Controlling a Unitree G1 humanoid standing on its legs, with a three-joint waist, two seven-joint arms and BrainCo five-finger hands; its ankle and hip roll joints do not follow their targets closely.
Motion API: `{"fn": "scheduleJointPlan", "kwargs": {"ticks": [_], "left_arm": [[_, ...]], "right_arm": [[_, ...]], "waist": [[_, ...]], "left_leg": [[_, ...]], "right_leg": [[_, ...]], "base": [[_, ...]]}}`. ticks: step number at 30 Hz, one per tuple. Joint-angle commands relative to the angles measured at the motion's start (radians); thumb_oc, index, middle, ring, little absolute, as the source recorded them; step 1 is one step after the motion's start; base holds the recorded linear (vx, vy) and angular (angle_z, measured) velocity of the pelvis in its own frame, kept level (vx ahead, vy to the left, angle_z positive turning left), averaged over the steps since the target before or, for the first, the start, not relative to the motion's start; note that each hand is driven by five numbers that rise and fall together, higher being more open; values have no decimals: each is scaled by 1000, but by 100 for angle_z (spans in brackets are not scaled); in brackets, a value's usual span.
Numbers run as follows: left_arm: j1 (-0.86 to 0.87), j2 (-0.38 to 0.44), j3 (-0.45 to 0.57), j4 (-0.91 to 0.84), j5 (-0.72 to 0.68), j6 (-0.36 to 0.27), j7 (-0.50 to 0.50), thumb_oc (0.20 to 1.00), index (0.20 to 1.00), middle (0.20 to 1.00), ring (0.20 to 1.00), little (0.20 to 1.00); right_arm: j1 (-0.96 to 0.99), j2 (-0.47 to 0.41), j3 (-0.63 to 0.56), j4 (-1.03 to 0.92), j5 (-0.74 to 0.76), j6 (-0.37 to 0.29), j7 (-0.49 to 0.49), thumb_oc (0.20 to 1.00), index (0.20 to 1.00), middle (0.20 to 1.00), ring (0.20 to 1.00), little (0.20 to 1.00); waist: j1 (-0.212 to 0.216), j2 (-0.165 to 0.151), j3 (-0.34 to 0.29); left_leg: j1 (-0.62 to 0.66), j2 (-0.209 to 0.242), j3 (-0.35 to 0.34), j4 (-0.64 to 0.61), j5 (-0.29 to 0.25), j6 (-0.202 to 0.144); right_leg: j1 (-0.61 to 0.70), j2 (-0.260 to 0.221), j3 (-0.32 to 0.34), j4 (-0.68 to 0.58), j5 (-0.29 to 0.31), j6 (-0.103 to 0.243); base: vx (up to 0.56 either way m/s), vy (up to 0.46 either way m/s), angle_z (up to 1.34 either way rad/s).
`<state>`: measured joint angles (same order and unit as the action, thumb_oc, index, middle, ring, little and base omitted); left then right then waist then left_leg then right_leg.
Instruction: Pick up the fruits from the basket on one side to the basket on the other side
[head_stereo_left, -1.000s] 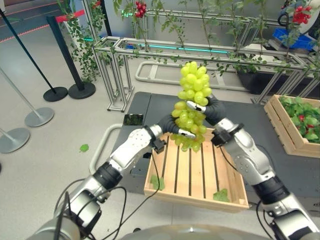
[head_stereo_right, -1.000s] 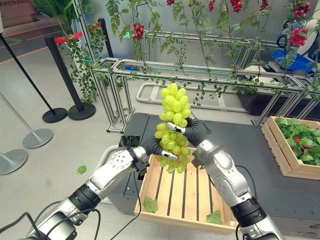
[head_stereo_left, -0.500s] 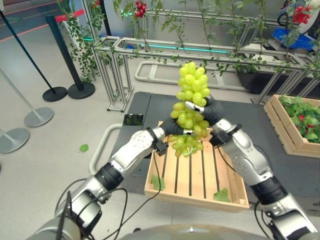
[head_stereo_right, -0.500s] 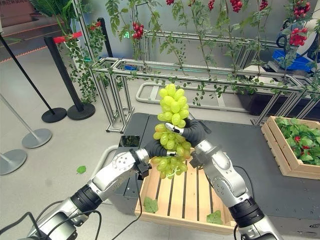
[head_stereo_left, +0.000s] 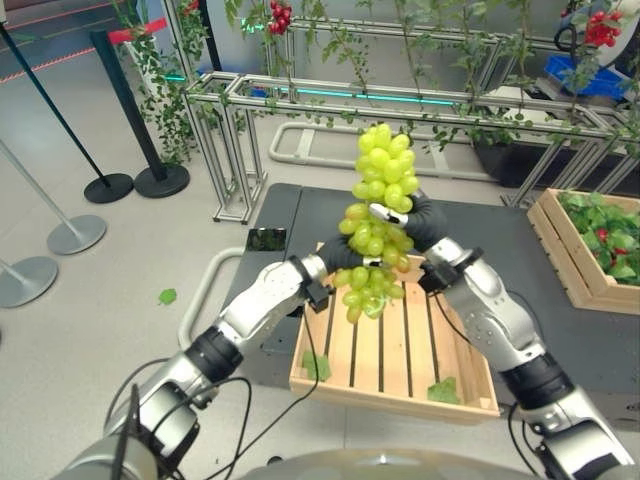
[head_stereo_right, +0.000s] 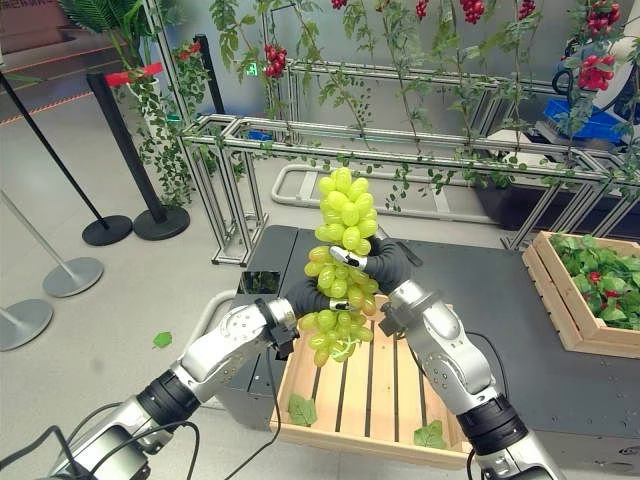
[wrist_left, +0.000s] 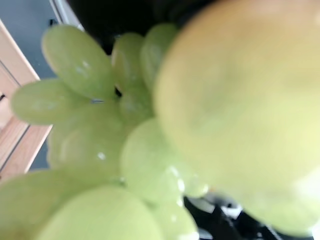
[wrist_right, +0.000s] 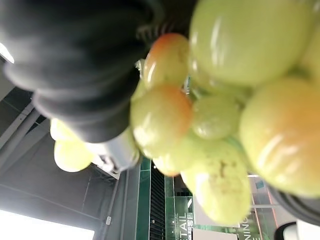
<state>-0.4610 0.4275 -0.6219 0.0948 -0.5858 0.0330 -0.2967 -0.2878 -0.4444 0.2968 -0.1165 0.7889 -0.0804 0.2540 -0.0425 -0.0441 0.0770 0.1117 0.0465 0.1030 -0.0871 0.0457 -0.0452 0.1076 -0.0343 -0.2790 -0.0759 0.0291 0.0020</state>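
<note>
A long bunch of green grapes (head_stereo_left: 383, 170) stands upright in the air over the far edge of a slatted wooden crate (head_stereo_left: 385, 392). My left hand (head_stereo_left: 322, 266) holds its lower part from the left, with a finger (head_stereo_left: 372, 262) laid across the fruit. From the right, my right hand (head_stereo_left: 422, 222) clasps the middle, and one finger (head_stereo_left: 386, 211) is wrapped over the front. In the left wrist view the grapes (wrist_left: 100, 150) are pressed up close. The right wrist view has the grapes (wrist_right: 250, 50) against the hand's dark cover (wrist_right: 85, 65).
The crate sits on a dark grey table (head_stereo_left: 590, 340) and holds two green leaves (head_stereo_left: 442, 392). A second crate (head_stereo_left: 590, 250) with leaves and red fruit stands at the right. A metal frame (head_stereo_left: 400, 100) hung with vines runs behind; barrier posts (head_stereo_left: 110, 185) stand on the floor at left.
The lower part of the bunch has shifted a little to the left and hangs looser. Its top and my right hand have hardly moved.
</note>
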Motion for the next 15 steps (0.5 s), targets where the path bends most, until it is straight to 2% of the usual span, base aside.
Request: {"fn": "scheduleJointPlan", "kwargs": {"ticks": [1,3,6,10,11,12,15], "left_arm": [[-18,17,83,-23,-115,-58,-13,200,200,200,200,200],[5,32,102,-44,-127,-58,-15,200,200,200,200,200],[112,95,216,-143,-182,-72,-34,200,200,200,200,200],[258,122,356,-201,-280,-58,-60,200,200,200,200,200],[323,134,412,-220,-300,-60,-65,200,200,200,200,200],[325,134,412,-222,-300,-60,-65,200,200,200,200,200],[399,137,503,-230,-328,-71,-69,200,200,200,200,200]], "right_arm": [[-30,7,-50,-86,28,-48,17,1000,1000,1000,1000,1000],[-17,-4,-65,-88,22,-46,16,1000,1000,1000,1000,1000],[71,-65,-193,-93,-17,-61,14,1000,1000,1000,1000,1000],[181,-109,-364,-65,-15,-76,19,1000,1000,1000,1000,1000],[236,-112,-436,-42,-6,-90,15,1000,1000,1000,1000,1000],[237,-112,-436,-42,-6,-90,16,1000,1000,1000,1000,1000],[293,-90,-521,16,-1,-114,2,1000,1000,1000,1000,1000]], "waist": [[-9,-22,-34],[-8,-21,-34],[-7,-21,-34],[-9,-23,-32],[-11,-24,-31],[-12,-24,-33],[-11,-24,-32]], "left_leg": [[-9,-24,-5,23,-68,24],[-10,-24,-6,23,-67,23],[-11,-24,-6,19,-66,21],[-9,-22,-7,15,-66,19],[-9,-21,-9,14,-66,18],[-9,-21,-9,14,-67,18],[-10,-21,-10,13,-66,16]], "right_leg": [[6,-82,-13,102,-103,126],[6,-82,-12,100,-101,126],[7,-82,-13,92,-99,127],[7,-80,-15,90,-99,126],[7,-79,-15,89,-99,125],[7,-79,-15,88,-99,125],[5,-75,-15,87,-100,124]], "base": [[0,0,0],[0,0,0],[0,0,0],[5,-12,1],[0,0,0],[5,-25,-5],[0,-15,-2]]}}
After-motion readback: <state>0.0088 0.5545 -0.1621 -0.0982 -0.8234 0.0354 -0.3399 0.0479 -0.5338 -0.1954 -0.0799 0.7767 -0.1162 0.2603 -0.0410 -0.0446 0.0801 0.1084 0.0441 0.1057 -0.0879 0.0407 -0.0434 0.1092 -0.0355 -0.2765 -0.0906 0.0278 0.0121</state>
